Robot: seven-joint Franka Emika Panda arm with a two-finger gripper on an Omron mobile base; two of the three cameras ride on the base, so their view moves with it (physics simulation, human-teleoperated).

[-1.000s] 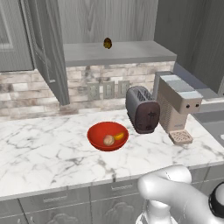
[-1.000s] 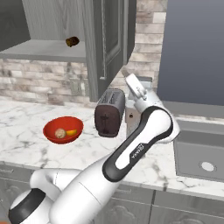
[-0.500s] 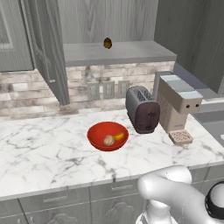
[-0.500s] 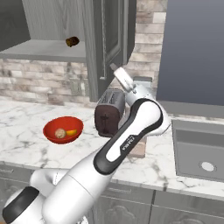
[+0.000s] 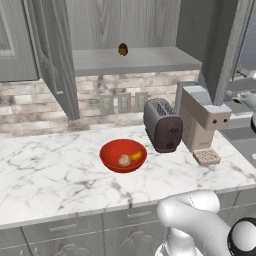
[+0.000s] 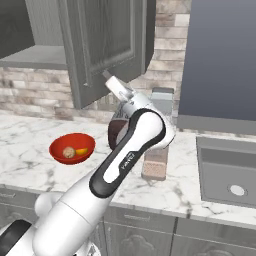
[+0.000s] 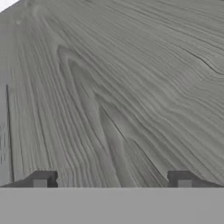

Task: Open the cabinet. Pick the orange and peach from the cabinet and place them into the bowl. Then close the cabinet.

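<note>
Gripper (image 7: pixel 112 183), jaws spread with nothing between them, faces the cabinet (image 7: pixel 122 87) door panel just ahead, presumably to push it shut; orange (image 5: pixel 135 155) and peach (image 5: pixel 124 160) lie in the bowl (image 5: pixel 111 158), well behind.

I see the cabinet (image 6: pixel 107 47) door swung open at upper left, my arm's wrist raised against its lower edge. Down on the marble counter (image 6: pixel 30 132), the bowl (image 6: pixel 72 148) holds the peach (image 6: pixel 68 152) and the orange (image 6: pixel 82 151).
</note>
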